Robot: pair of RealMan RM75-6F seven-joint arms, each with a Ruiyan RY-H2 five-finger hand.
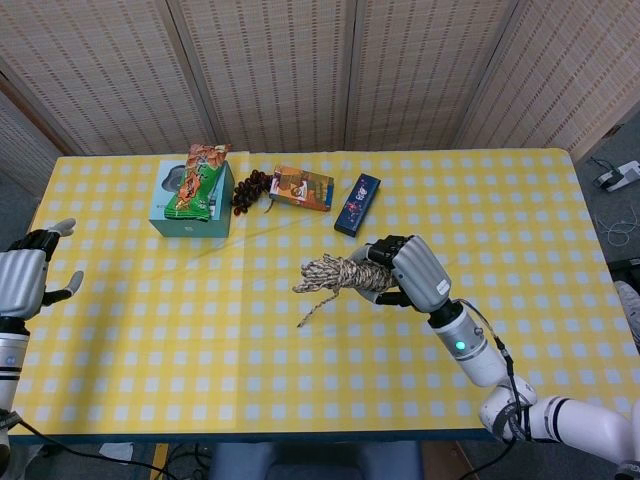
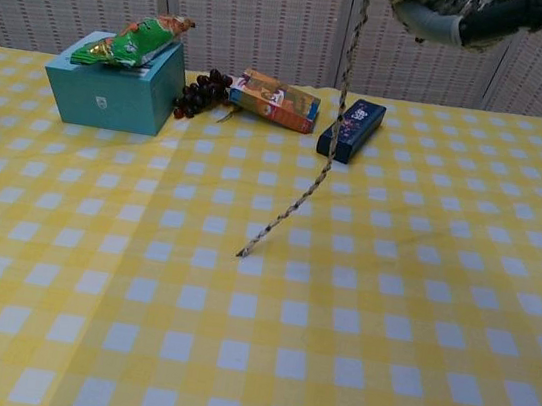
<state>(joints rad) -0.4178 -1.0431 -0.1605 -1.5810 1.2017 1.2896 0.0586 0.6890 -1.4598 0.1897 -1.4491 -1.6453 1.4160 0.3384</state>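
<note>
Clearly soft and light, the rope bundle hangs in the air above the tabletop, the right hand holding it with fingers wrapped round the coiled middle; that thick part looks the surest hold, since the loose tail dangles limp toward the cloth. Far off at the edge, the left hand holds nothing, fingers apart. A teal box stands closed, a snack bag lying on top.

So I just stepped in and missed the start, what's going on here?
The right hand holds a bundle of rope above the yellow checked table, one loose end dangling. The left hand is open at the table's edge. At the back sit a teal box topped by a snack bag, grapes and two small boxes.
</note>
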